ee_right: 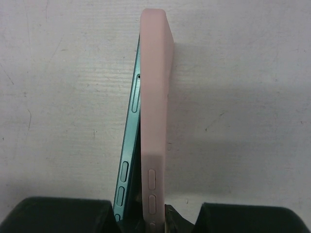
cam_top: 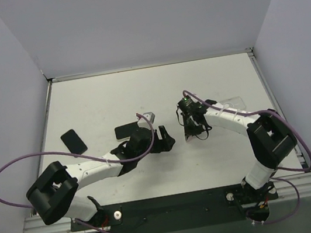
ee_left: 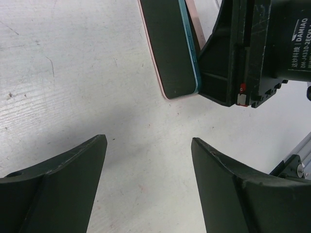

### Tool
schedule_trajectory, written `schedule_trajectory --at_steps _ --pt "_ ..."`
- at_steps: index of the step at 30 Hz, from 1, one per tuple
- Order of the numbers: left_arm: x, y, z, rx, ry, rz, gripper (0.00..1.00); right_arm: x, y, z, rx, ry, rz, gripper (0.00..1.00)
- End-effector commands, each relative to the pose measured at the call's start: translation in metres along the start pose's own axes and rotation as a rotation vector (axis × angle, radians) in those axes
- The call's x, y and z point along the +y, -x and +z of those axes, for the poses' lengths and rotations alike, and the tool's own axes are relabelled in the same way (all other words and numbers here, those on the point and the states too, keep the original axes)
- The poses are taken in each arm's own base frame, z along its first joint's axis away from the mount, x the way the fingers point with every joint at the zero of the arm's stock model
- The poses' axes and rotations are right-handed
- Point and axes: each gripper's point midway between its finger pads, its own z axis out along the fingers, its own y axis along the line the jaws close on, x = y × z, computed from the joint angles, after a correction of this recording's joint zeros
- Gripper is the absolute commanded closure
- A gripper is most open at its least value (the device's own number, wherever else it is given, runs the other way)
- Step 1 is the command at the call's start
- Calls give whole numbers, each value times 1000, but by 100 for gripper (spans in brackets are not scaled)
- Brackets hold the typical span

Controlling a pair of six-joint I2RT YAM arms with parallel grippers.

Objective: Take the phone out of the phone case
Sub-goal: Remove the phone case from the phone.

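A teal phone (ee_right: 127, 165) sits partly peeled out of its pink case (ee_right: 155, 97); its near end stands away from the case and the far end is still tucked in. My right gripper (ee_right: 146, 221) is shut on the near end of phone and case, held on edge above the table (cam_top: 190, 127). The left wrist view shows the dark screen (ee_left: 170, 48), teal edge and pink rim, with the right gripper's black body (ee_left: 252, 53) beside them. My left gripper (ee_left: 148, 141) is open and empty, just short of the phone's free end, left of it in the top view (cam_top: 168, 139).
A black phone (cam_top: 73, 141) lies at the left and another dark phone (cam_top: 125, 130) behind my left wrist. A clear case (cam_top: 233, 104) lies further back. White walls enclose the table.
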Motion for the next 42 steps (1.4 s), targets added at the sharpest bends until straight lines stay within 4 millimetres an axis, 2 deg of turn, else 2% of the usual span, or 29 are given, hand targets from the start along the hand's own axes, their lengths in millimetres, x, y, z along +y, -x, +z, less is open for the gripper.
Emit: schedule_trajectory --at_steps 1,6,11,15,17,18,20,21,22,24,28,29,34,37,42 --pt "-17 24 -2 -77 -51 -24 19 -16 -18 36 16 -95 16 85" --pt "-17 22 -2 -68 -48 -16 20 -18 -26 56 29 -113 33 86" --pt "-15 20 -1 -67 -47 -10 20 -19 -28 61 26 -112 38 88" --pt "-18 17 6 -63 -58 14 20 -11 -29 58 38 -61 28 89" --pt "-24 15 10 -59 -70 46 20 1 -29 51 49 8 24 91" --pt "-25 13 13 -61 -71 59 20 3 -29 48 51 22 23 100" --pt "-33 8 14 -70 -92 112 21 11 -25 36 38 72 32 100" --pt "-37 14 14 -114 -101 124 21 14 -28 31 57 94 43 100" --pt "-40 8 12 -124 -110 168 21 17 -24 22 48 118 49 100" --pt "-46 14 9 -169 -122 192 21 24 -28 10 90 176 79 100" --pt "-55 21 4 -216 -132 279 22 34 -22 -16 127 266 179 100" --pt "-64 22 1 -228 -151 300 22 33 -21 -20 143 280 209 100" --pt "-62 23 0 -272 -90 408 26 45 -13 -43 192 403 324 100" --pt "-58 23 -1 -289 -75 411 29 47 -9 -52 218 427 363 100" --pt "-58 31 -4 -320 -65 425 30 47 -13 -60 268 409 394 100"
